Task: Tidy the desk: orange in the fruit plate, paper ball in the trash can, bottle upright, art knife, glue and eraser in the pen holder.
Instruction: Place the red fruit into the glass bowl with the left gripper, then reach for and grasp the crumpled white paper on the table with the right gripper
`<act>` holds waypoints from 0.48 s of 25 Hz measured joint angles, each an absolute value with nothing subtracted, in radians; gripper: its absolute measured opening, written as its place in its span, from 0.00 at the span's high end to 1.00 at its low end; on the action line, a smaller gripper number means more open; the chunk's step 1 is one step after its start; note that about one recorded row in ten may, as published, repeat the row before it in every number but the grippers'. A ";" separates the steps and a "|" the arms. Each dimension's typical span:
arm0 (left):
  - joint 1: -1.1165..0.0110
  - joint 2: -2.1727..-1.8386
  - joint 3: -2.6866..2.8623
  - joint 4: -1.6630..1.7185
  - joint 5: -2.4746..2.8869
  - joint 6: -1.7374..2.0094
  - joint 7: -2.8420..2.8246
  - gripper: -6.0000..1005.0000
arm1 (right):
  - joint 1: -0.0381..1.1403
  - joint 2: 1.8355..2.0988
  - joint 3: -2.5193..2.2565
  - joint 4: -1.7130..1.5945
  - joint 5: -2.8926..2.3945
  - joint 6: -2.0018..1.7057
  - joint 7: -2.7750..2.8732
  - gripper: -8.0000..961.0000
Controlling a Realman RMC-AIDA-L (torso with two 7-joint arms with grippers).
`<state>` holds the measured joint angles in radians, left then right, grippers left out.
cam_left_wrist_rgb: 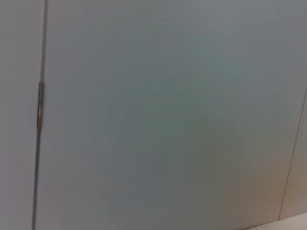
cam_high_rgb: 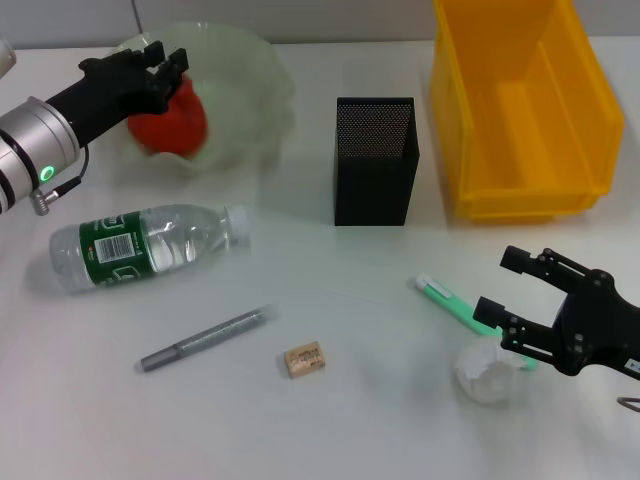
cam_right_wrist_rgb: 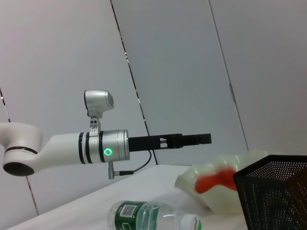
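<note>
The orange (cam_high_rgb: 172, 118) lies in the pale-green fruit plate (cam_high_rgb: 250, 85) at the back left. My left gripper (cam_high_rgb: 162, 62) hovers only slightly open just above it; the right wrist view shows that gripper (cam_right_wrist_rgb: 204, 139) clear of the orange (cam_right_wrist_rgb: 216, 181). The bottle (cam_high_rgb: 150, 245) lies on its side. A grey glue stick (cam_high_rgb: 205, 340) and the tan eraser (cam_high_rgb: 305, 358) lie near the front. My right gripper (cam_high_rgb: 500, 284) stands open over the green art knife (cam_high_rgb: 450, 300), with the paper ball (cam_high_rgb: 485, 372) right beside it. The pen holder (cam_high_rgb: 375, 160) stands in the middle, the yellow trash can (cam_high_rgb: 525, 110) at the back right.
The left wrist view shows only a plain wall. In the right wrist view the bottle (cam_right_wrist_rgb: 153, 218) lies in front, the pen holder (cam_right_wrist_rgb: 276, 191) stands close by, and the fruit plate (cam_right_wrist_rgb: 192, 184) sits behind.
</note>
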<state>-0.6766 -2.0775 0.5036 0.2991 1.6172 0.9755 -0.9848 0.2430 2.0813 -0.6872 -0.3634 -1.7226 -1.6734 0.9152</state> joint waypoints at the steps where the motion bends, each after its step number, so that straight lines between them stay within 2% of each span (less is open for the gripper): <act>1: -0.677 -2.077 0.504 0.299 1.617 0.976 -0.985 0.78 | 0.247 2.081 -0.687 -0.363 -1.723 -1.673 0.915 0.17; 5: -0.674 -2.077 0.505 0.299 1.615 0.973 -0.985 0.76 | 0.251 2.082 -0.687 -0.363 -1.723 -1.673 0.916 0.17; 6: -0.667 -2.076 0.505 0.299 1.615 1.014 -1.002 0.58 | 0.252 2.082 -0.687 -0.364 -1.723 -1.673 0.916 0.17; 9: -0.655 -2.073 0.507 0.304 1.614 1.101 -1.052 0.55 | 0.252 2.082 -0.687 -0.364 -1.723 -1.673 0.916 0.17; 12: -0.610 -2.071 0.511 0.328 1.616 1.417 -1.123 0.52 | 0.250 2.082 -0.685 -0.364 -1.723 -1.674 0.917 0.17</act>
